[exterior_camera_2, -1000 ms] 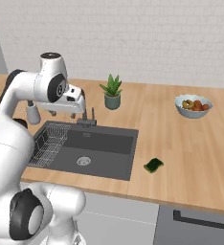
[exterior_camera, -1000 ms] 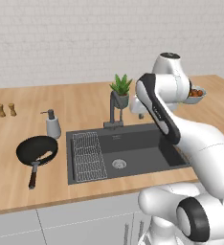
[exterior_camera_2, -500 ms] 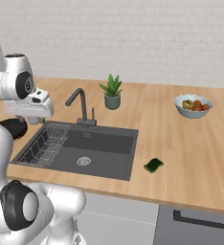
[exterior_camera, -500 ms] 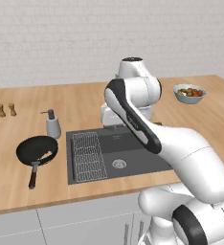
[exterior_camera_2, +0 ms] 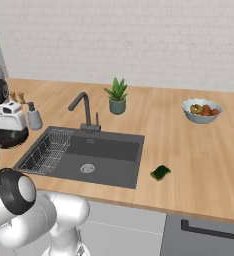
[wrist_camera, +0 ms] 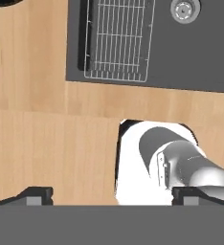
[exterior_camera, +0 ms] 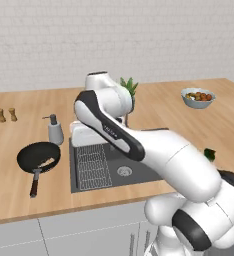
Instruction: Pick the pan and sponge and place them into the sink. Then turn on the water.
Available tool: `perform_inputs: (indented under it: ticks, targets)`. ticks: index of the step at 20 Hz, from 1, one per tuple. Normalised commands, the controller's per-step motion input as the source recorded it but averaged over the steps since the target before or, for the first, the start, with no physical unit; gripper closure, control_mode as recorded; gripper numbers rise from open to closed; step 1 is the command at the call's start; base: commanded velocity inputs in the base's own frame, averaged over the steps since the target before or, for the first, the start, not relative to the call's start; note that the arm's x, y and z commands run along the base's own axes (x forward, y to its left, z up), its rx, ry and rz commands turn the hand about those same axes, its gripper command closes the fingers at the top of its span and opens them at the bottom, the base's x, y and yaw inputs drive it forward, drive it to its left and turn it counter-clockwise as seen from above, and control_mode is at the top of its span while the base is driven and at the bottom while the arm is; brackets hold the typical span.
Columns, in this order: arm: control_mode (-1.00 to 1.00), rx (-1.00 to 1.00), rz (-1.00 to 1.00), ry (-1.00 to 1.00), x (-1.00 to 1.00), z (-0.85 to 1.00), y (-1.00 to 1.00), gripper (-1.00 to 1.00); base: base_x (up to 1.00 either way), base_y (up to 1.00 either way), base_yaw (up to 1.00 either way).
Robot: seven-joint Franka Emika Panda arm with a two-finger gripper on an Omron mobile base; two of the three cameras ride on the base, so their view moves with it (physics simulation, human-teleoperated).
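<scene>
I've swung the arm hard left since a second ago: the hand that sat by the faucet point(exterior_camera_2: 84, 110) is now over the sink's point(exterior_camera: 139, 170) left end, near the pan point(exterior_camera: 38, 156).

In the hand view the gripper point(wrist_camera: 111, 195) looks straight down with its two tips spread wide, nothing between them. The tips are cut off at the bottom, and my own arm covers part of the floor in front of the counter point(wrist_camera: 42, 139). The pan's handle is just a dark sliver at that view's left edge.

Counting: one pan, on the counter left of the sink, untouched. One sponge point(exterior_camera_2: 160, 173), on the counter right of the sink; from the left camera it is half hidden behind my arm. One wire rack point(wrist_camera: 118, 40), one drain point(wrist_camera: 183, 9), one soap bottle point(exterior_camera: 55, 130), one plant point(exterior_camera_2: 117, 96), one fruit bowl point(exterior_camera_2: 202, 111), two small shakers point(exterior_camera: 6, 115).
</scene>
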Motion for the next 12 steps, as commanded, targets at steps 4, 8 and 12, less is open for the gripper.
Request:
perform_inputs:
  ticks: [4, 8, 12]
  targets:
    - [-1.0, -0.05, 0.17, 0.15, -0.1, -0.21, 0.48, -1.0, 0.0, 0.0, 0.0]
    - [-1.0, -0.05, 0.12, 0.0, -0.05, -0.35, 0.41, -1.0, 0.0, 0.0, 0.0]
    - [-1.0, 0.0, 0.11, 0.01, 0.0, -0.65, 0.86, -1.0, 0.0, 0.0, 0.0]
